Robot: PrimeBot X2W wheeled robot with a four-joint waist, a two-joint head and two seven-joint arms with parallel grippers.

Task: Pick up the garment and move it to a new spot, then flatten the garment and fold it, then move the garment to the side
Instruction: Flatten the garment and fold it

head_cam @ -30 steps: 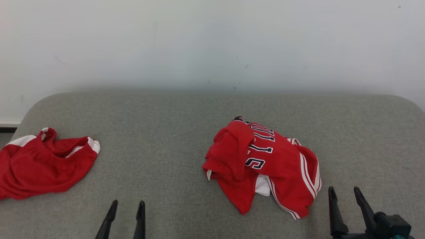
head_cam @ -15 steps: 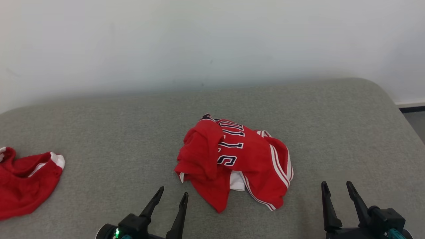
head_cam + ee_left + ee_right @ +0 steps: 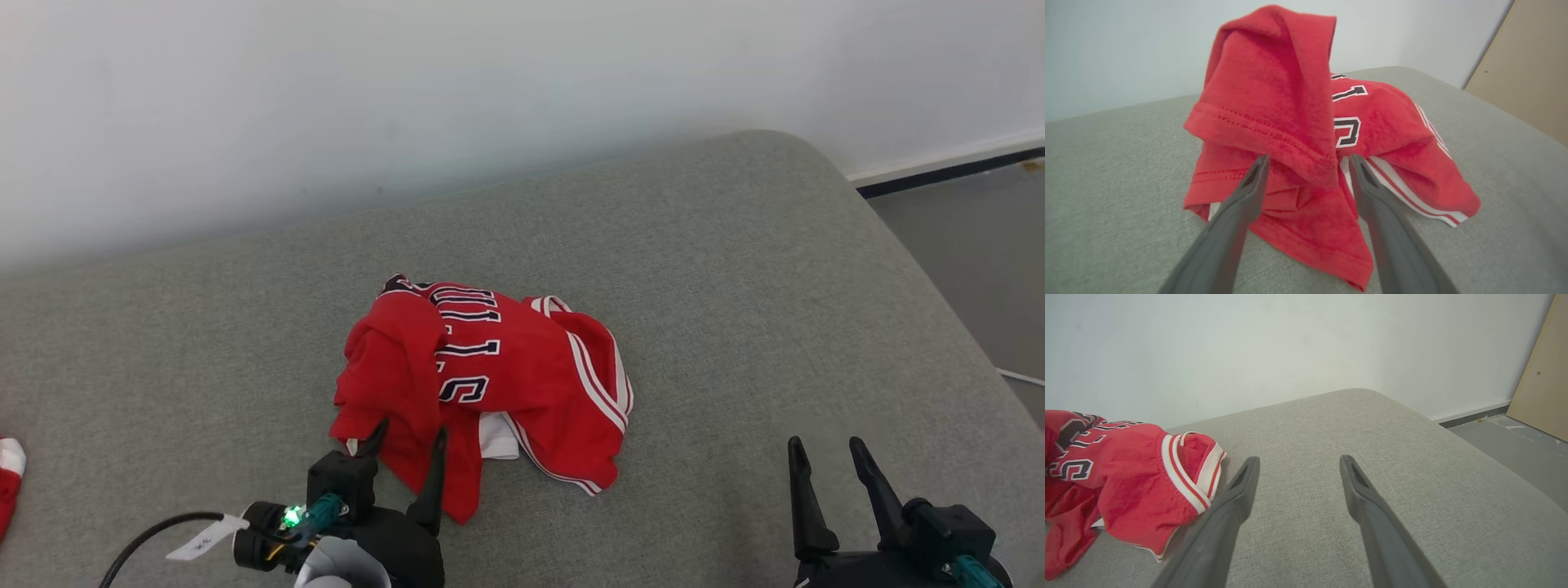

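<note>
One crumpled red cloth jersey with white stripes and dark letters (image 3: pixel 498 367) lies in a heap near the middle of a soft grey fabric cushion (image 3: pixel 735 269). The left gripper (image 3: pixel 411 431) is at the jersey's near edge, its fingers spread wide with a red fold between them, not squeezing it. The right gripper (image 3: pixel 823 445) is to the right over bare cushion, fingers spread wide too, holding nothing.

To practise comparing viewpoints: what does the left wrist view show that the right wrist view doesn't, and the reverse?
Left wrist adds: the left pincer, open, framing a raised red fold of the jersey. Right wrist adds: the right pincer, open over bare cushion, plus grey floor. Shared: jersey, cushion, white wall, tan board.
</note>
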